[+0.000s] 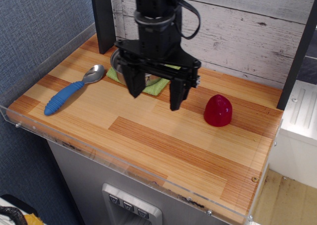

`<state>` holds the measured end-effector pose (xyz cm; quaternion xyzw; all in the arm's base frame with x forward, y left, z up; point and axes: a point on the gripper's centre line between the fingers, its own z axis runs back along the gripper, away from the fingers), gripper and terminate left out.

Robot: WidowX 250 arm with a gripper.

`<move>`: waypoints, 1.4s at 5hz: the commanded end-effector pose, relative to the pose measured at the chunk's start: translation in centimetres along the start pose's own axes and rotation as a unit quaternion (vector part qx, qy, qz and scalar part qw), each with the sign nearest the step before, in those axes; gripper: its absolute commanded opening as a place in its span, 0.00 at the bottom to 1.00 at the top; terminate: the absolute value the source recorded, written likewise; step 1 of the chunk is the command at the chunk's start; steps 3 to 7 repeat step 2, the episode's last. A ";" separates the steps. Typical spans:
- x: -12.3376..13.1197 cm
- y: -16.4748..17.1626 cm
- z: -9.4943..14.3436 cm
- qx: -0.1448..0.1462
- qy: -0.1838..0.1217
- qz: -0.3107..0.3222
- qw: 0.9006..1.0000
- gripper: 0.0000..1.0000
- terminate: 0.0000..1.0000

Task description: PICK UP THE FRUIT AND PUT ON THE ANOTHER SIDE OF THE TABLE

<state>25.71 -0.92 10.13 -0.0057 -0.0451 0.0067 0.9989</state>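
Observation:
The fruit (218, 110) is a glossy deep-red strawberry-shaped toy standing on the right part of the wooden table (163, 150). My gripper (154, 100) hangs above the middle of the table, to the left of the fruit and apart from it. Its two black fingers (134, 85) are spread wide and hold nothing. The gripper body covers most of the steel bowl behind it.
A steel bowl (119, 61) sits on a green cloth (157, 88) at the back, mostly hidden by the arm. A spoon with a blue handle (64, 98) lies at the left. A black post (103, 17) stands at the back left. A clear acrylic rim (99, 153) edges the table.

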 end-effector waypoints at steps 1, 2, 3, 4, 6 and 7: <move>-0.1 1.1 1.7 0.000 -0.027 0.007 1.000 1.00 0.00; -0.1 1.1 1.7 0.000 -0.027 0.007 1.000 1.00 1.00; -0.1 1.1 1.7 0.000 -0.027 0.007 1.000 1.00 1.00; -0.1 1.1 1.7 0.000 -0.027 0.007 1.000 1.00 1.00; -0.1 1.1 1.7 0.000 -0.027 0.007 1.000 1.00 1.00; -0.1 1.1 1.7 0.000 -0.027 0.007 1.000 1.00 1.00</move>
